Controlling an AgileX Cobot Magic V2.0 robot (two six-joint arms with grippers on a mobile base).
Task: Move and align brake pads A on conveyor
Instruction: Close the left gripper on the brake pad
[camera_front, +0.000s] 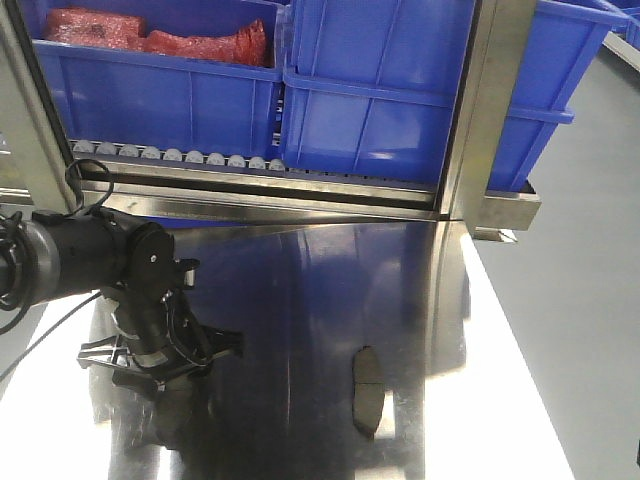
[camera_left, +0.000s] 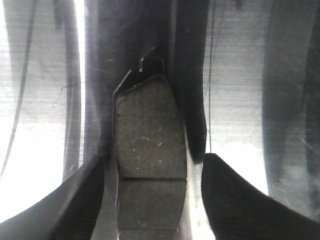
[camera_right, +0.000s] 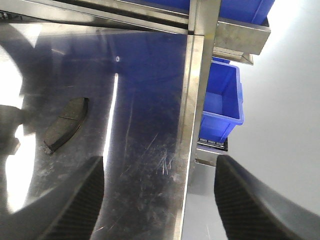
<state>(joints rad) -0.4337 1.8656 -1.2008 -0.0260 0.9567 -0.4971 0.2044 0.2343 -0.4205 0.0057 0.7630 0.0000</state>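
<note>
Flat curved brake pad (camera_left: 150, 160): dark grey, finely speckled, one darker groove line across. Shiny steel table (camera_front: 300, 300): silver, blue reflections, fine scratch marks. At 12 o'clock, blue plastic bins (camera_front: 400, 90); red bagged contents (camera_front: 160, 38) at 11.

1. We see a shiny, scratched steel table (camera_front: 300, 290) across the centre, with white glare at 5 o'clock.
2. At 12 o'clock, large blue plastic bins (camera_front: 380, 100) sit above a row of small white rollers (camera_front: 180, 157).
3. Smooth grey floor (camera_front: 590, 280) lies at 3 o'clock.

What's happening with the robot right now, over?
Left gripper open, straddling a brake pad on the steel table. Right gripper open, empty. Second pad lying free nearby. Nothing blocking.
</note>
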